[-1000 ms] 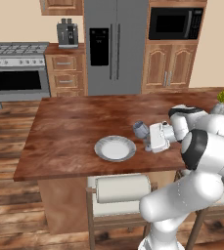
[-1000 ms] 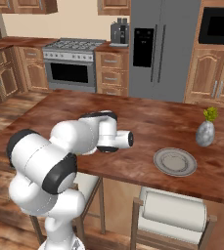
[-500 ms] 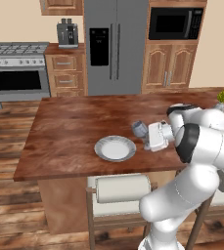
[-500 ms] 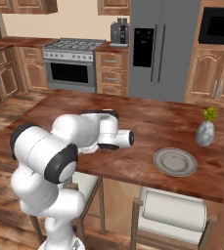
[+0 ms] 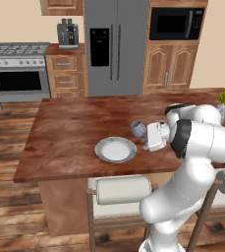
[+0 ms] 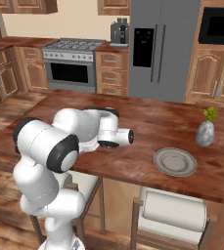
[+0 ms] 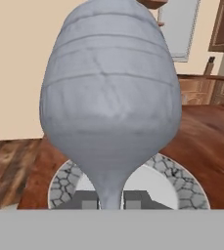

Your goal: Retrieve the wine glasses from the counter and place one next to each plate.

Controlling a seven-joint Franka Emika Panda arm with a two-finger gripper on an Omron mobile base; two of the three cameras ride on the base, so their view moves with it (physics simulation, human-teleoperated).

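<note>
Pincer: the two-finger gripper [image 7: 111, 201] is nipped narrow on the thin stem of a matte grey-blue wine glass [image 7: 111, 97]; a dark finger pad [image 7: 135, 199] shows on either side of the stem.
Why that hold: my guess is the stem gives the only slim, straight place to pinch, and it keeps the rounded bowl free.
Glass: egg-shaped bowl with faint horizontal bands and a mottled, cloudy surface, tapering to the stem. From the left base view the glass [image 5: 138, 129] is carried above the top, just right of the plate.
Plate: a round shallow grey-white plate with a darker, pebbled grey rim [image 7: 64, 178] lies directly behind the stem; it sits flat on the top [image 5: 115, 149].
Surface: a glossy reddish-brown wooden island top [image 5: 70, 133], streaked grain, stools tucked under.
Second setting: another grey-rimmed plate [image 6: 175, 162] lies well apart, near a grey egg-shaped vase with a green plant [image 6: 205, 132].
Stage: first glass looks close to set-down beside its plate; not yet released.
</note>
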